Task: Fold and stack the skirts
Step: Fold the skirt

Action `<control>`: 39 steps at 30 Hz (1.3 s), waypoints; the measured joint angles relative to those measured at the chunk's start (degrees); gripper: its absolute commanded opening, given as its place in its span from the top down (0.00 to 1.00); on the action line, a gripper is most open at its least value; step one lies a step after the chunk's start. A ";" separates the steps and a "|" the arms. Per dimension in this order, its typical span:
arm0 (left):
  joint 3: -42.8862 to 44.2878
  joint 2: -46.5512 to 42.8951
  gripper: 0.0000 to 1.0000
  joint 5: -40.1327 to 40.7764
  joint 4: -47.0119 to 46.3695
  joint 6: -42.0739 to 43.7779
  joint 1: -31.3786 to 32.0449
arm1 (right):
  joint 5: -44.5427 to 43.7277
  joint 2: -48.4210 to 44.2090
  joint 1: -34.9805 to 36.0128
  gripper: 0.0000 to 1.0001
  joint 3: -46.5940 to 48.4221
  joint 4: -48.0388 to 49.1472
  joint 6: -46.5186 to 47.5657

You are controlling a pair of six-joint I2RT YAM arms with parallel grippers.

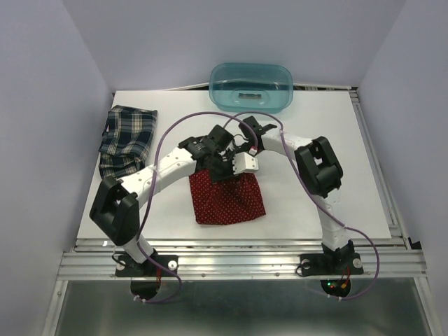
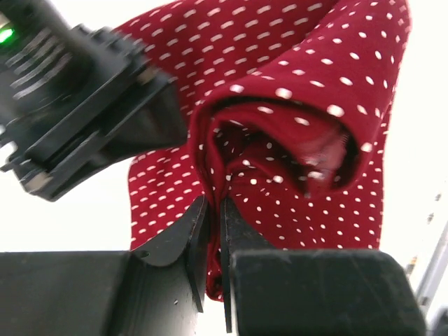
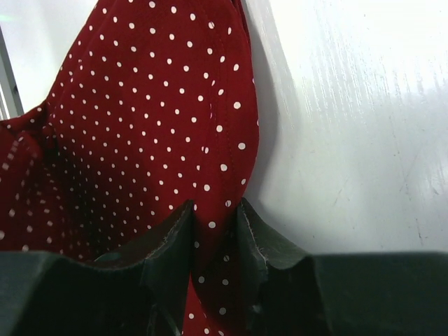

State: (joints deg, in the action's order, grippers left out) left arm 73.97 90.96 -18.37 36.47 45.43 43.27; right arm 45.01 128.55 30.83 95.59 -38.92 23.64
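Note:
The red skirt with white dots [image 1: 227, 197] lies mid-table, its far edge lifted by the left gripper. My left gripper [image 1: 218, 162] is shut on a fold of the red skirt [image 2: 280, 105]; its jaws pinch the cloth [image 2: 215, 210]. My right gripper [image 1: 241, 155] is shut on the skirt's edge too; cloth [image 3: 161, 126] fills the gap between its jaws [image 3: 215, 217]. The two grippers sit close together above the skirt's far end. The plaid skirt [image 1: 128, 140] lies folded at the far left of the table.
A translucent teal tub [image 1: 252, 86] stands at the table's far edge. The white table top [image 1: 322, 140] shows to the right of the skirt. The right gripper's body shows in the left wrist view [image 2: 77, 98].

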 measured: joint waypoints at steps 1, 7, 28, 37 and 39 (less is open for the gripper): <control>0.20 0.39 1.00 0.33 -0.17 0.48 -0.48 | 0.04 0.00 0.00 0.64 -0.02 -0.09 0.07; 1.97 2.25 1.00 1.53 -1.09 3.30 -2.27 | 0.24 0.00 0.15 0.64 -0.02 -0.59 0.22; -0.17 4.96 1.00 3.69 -9.66 8.22 -5.29 | -0.24 0.09 0.37 0.58 0.55 -1.57 0.33; -2.25 5.01 1.00 3.85 -11.28 8.98 -5.49 | -6.21 1.11 0.02 0.31 7.48 -3.54 -2.19; -2.25 5.01 0.99 3.93 -11.41 9.01 -5.51 | -7.43 1.68 -0.35 0.28 9.22 -3.50 -3.08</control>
State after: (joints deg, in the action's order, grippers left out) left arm 71.72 95.96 -14.44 25.06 54.43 37.76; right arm 37.58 130.23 30.48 104.81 -42.41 20.56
